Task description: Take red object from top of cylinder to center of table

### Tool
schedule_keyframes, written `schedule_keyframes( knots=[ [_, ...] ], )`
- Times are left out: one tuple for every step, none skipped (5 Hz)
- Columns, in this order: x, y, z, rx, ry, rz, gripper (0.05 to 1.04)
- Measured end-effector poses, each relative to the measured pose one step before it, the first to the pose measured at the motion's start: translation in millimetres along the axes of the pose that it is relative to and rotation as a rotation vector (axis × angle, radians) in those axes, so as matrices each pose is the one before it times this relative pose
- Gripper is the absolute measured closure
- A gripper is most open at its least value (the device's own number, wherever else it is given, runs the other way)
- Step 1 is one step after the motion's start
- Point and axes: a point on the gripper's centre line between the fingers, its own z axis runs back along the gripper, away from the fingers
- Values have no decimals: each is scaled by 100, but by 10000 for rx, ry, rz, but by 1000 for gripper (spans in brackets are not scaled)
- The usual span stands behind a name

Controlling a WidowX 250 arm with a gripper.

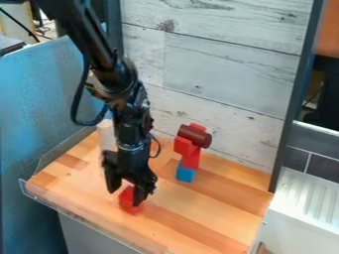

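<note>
1. Near the front left of the wooden counter (192, 207), the red object (126, 202) sits low at the pincer (125, 197), partly hidden by the finger on the picture's right.
2. Open, the pincer points down with its two fingers apart; the other finger stands clear of the red object on the picture's left. No grip on anything can be made out.
3. Behind the arm (126, 104) and to its left in the picture stands a pale cylinder (106, 134), upright, its right side cut off from sight by the arm.
4. Farther back, to the right of the pincer and apart from it, rises a little stack: a blue block (185, 172) at the bottom, red blocks (191, 158) above it, and a dark red cylinder (195, 136) lying on its side near the top — with a bit of red peeking out behind.
5. Beside the arm hangs a looped black cable (73, 106).
6. Around the counter are a whitish plank wall (225, 74) at the back, a blue panel (39, 114) on the left, and a clear lip (79, 218) along the front edge.
</note>
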Motion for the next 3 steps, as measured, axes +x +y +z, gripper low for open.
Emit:
schedule_keyframes(
  knots=[
    [24,-13,-290,172,-240,577,77],
    [-4,-336,-121,-161,-107,187,83],
    [-378,1970,2999,-343,-505,386,83]
  ],
)
